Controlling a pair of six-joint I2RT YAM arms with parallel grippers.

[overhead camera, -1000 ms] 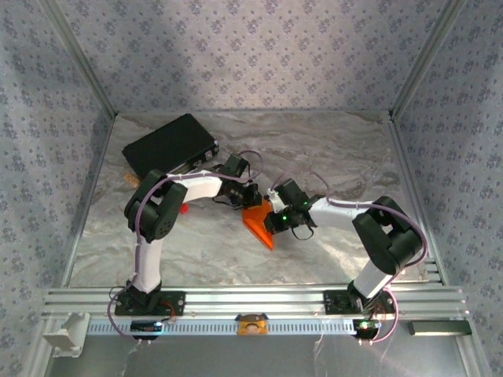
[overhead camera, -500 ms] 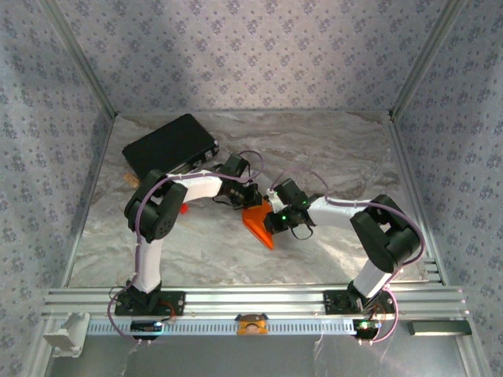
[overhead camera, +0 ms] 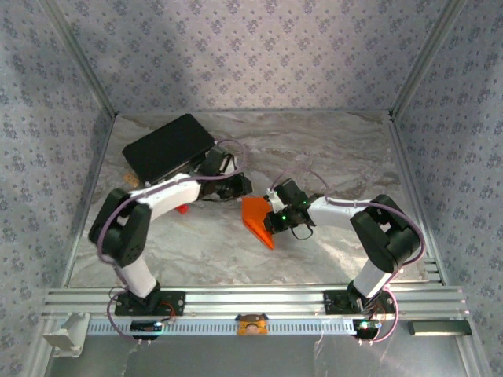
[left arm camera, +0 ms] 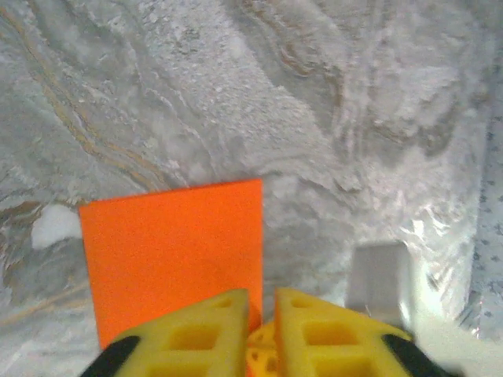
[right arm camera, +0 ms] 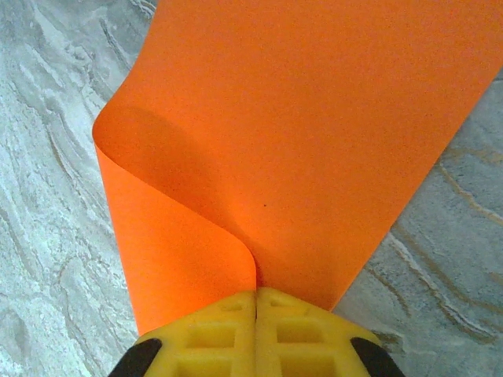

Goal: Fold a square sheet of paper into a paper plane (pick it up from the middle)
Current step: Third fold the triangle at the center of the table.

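I noted orange sheet of paper [overhead camera: 256, 221] lying on bench [overhead camera: 338, 149], midway between arms, one edge curled over. My right jaws clenched on that curl. My left jaws released, narrow slit between them, just beside sheet's edge.

- Paper [overhead camera: 255, 216]: bright orange, plain, doubled over in a soft, uncreased curl.
- Position: mid-bench [overhead camera: 330, 149], with one edge pinched in the right gripper [right arm camera: 255, 292].
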